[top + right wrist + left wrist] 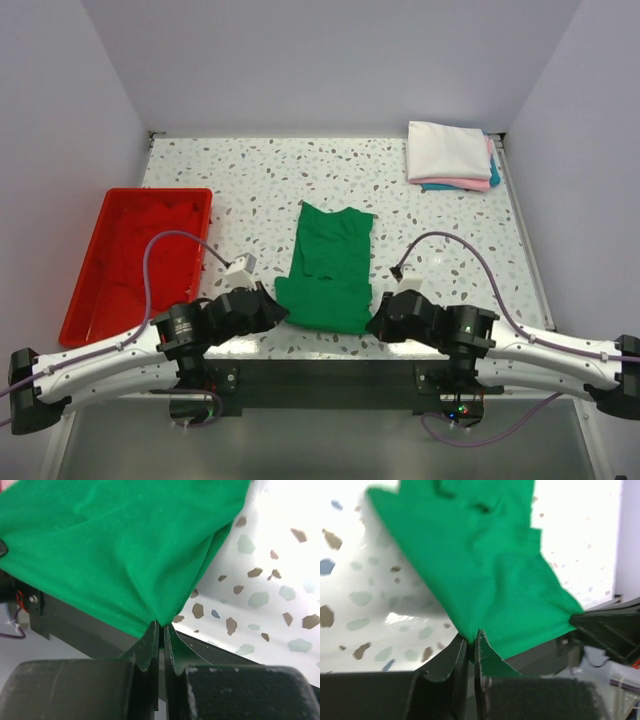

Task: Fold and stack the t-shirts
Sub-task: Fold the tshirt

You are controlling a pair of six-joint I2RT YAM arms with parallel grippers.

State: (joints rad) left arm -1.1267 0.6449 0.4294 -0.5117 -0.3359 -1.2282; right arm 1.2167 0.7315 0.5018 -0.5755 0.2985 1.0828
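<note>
We are gripping the green t-shirt [328, 270] lying mid-table [250, 180]; the left gripper [279, 312] is clamping its near left corner, the right gripper [373, 324] its near right; the red tray [160, 192] is sitting leftward and the folded t-shirts [448, 152] far right, both well apart.

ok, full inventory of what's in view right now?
bright green cloth t-shirt: one, green, near middle of table
folded cloth t-shirts: three showing, white over pink and light blue, stacked at far right corner
red plastic tray: one, red, left side
speckled tabletop: one, white with dark flecks, under everything
left gripper: one, black, shut on green shirt's near left corner
right gripper: one, black, shut on its near right corner
</note>
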